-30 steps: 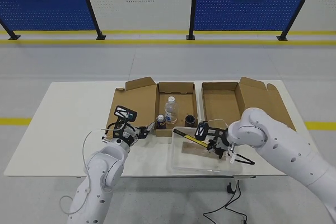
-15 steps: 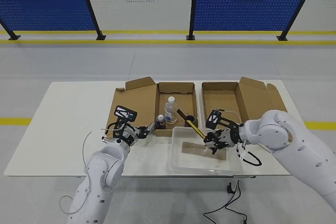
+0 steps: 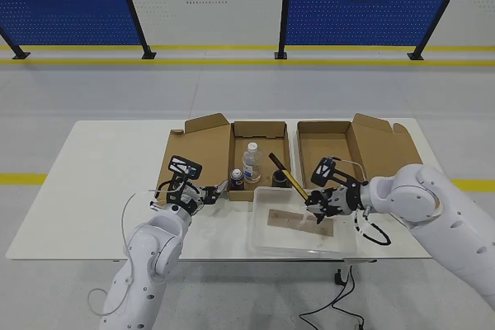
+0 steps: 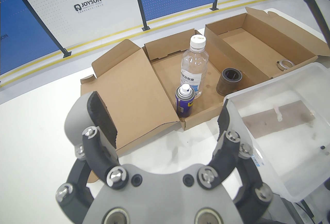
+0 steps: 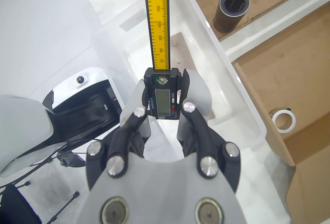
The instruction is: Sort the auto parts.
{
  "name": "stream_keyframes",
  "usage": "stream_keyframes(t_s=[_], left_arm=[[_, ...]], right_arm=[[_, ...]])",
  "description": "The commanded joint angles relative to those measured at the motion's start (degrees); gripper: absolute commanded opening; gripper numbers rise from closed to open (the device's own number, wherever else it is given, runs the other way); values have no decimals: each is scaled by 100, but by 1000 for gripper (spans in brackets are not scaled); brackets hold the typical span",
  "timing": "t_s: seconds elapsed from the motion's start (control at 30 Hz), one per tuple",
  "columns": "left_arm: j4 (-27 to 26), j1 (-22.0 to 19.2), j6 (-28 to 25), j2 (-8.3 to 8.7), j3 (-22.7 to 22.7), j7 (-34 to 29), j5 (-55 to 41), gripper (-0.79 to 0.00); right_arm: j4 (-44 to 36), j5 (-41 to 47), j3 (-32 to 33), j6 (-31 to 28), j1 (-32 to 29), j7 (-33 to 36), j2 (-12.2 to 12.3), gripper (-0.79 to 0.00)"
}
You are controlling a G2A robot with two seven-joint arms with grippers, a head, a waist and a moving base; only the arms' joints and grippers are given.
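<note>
In the top view, the right pincer (image 3: 318, 203) is sitting right of the frame's centre, clamped on the black display head of a caliper (image 3: 287, 174). The right wrist view shows both fingers (image 5: 192, 80) pressing the head's sides. The caliper's yellow scale is slanting up and to the left in the frame, crossing the upper edge of the clear bin (image 3: 252, 232), and its tip is ending by the black cylinder (image 3: 280, 176). A brown card (image 3: 297, 221) is lying on the bin's floor.

The cylinder is standing upright in the first box (image 3: 264, 142), an open cardboard box at the centre of the frame. It is sharing the box with a clear bottle (image 3: 250, 159) and a blue spray can (image 3: 237, 178), which are just beside each other. To the right, well apart from the cylinder, a metal ring (image 5: 284, 121) is lying in the second box (image 3: 326, 153), near the bin.

The left pincer (image 3: 214, 190) is hanging over the white surface (image 3: 91, 181), left of centre, just beside the first box's open flap. Its fingers are standing wide apart with nothing between them.
</note>
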Motion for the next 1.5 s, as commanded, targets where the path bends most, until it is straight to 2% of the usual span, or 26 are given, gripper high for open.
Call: stream_keyframes(t_s=[0.0,0.53,0.87,1.2,1.47], left_arm=[[0,0,0,0,0,0,0,0],[0,0,0,0,0,0,0,0],[0,0,0,0,0,0,0,0],[0,0,0,0,0,0,0,0],[0,0,0,0,0,0,0,0]], right_arm=[[-65,-94,65,110,-32,-15,15,-785],[-464,-966,400,862,-194,82,60,-785],[-317,-1283,506,1416,-215,-41,7,-785],[292,-1297,593,1929,-49,-350,-117,-785],[1298,-1221,122,2189,560,-429,-454,-785]])
